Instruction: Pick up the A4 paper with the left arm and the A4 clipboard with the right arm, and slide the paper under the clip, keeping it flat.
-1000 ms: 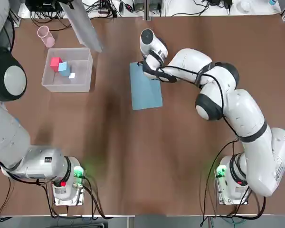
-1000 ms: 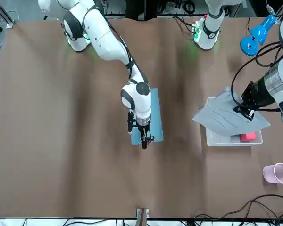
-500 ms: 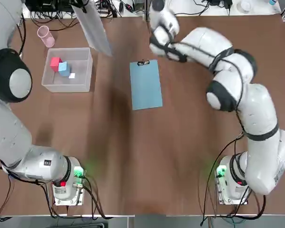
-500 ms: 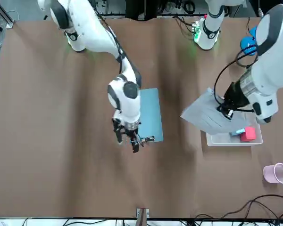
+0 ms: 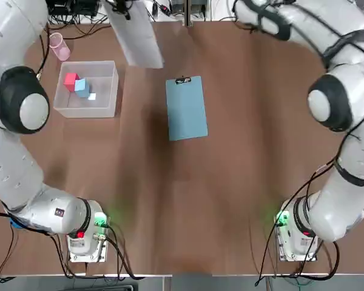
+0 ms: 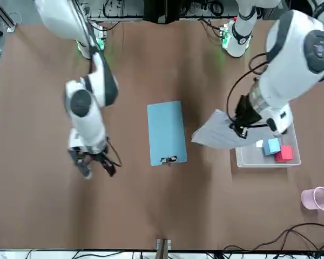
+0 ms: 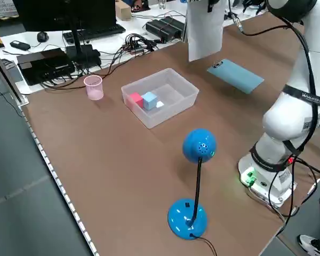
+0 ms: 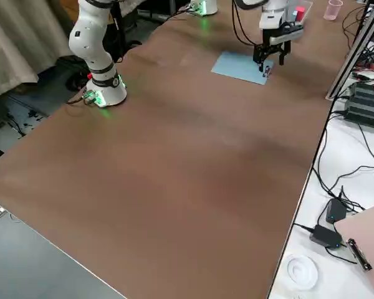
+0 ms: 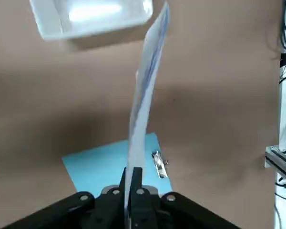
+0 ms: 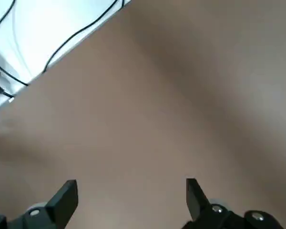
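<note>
Hanging in the front view from the left gripper (image 6: 236,129), the A4 paper (image 6: 213,131) is well right of the clipboard (image 6: 166,129), partly over the bin (image 6: 254,159). The board lies on the table (image 6: 167,210), its clip (image 6: 168,159) at the far edge. The right gripper is raised on the other side of the board, holding nothing; a hurried return from there could shove the board askew.

The top view leaves that right gripper out but shows the sheet sloping down toward the near side; if the free edge met the table or clip first, it would probably buckle.

The left side view shows the paper's broad face, while the right side view gives no clear sight of it, so neither alone would do for judging alignment.

The left wrist view shows what the others cannot: two fingers pressed together on the sheet, seen nearly edge-on with a slight bend. Such a narrow pinch could let it swivel.

The right wrist view shows fingers (image 10: 66,202) wide apart over bare table; nothing is yet raising the clip, so pushing now would likely crease the paper.
</note>
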Robot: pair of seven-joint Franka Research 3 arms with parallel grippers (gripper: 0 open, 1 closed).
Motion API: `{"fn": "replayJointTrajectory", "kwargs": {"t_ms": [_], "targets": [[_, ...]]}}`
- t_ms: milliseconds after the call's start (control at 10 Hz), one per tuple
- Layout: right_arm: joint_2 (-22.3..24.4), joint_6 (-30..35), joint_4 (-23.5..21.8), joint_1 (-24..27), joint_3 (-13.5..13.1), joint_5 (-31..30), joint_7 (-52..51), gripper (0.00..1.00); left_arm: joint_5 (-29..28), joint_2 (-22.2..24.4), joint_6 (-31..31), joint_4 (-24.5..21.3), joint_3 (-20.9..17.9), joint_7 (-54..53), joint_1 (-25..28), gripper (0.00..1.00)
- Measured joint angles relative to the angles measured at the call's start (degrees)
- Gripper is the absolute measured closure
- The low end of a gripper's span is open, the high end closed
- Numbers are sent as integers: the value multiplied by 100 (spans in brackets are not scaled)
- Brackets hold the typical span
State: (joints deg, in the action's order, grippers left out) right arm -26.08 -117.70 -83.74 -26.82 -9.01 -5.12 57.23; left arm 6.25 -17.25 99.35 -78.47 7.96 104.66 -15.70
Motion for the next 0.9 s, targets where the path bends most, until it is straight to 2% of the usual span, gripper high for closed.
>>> {"fn": "replayJointTrajectory", "kwargs": {"t_ms": [200,400,600,900], "targets": [[481,726,-55,444,2,144,-1362,0,-5,-111,201,-198,2,1026,-495,99],[877,1396,-93,873,4,218,-2686,0,-15,-314,241,-359,0,1438,-775,99],[1279,2068,-100,1302,1,378,-4102,0,-79,-392,282,-693,-1,1548,-915,99],[1853,2765,-149,1839,-4,415,-5379,0,-83,-382,731,-916,-1,1943,-951,99]]}}
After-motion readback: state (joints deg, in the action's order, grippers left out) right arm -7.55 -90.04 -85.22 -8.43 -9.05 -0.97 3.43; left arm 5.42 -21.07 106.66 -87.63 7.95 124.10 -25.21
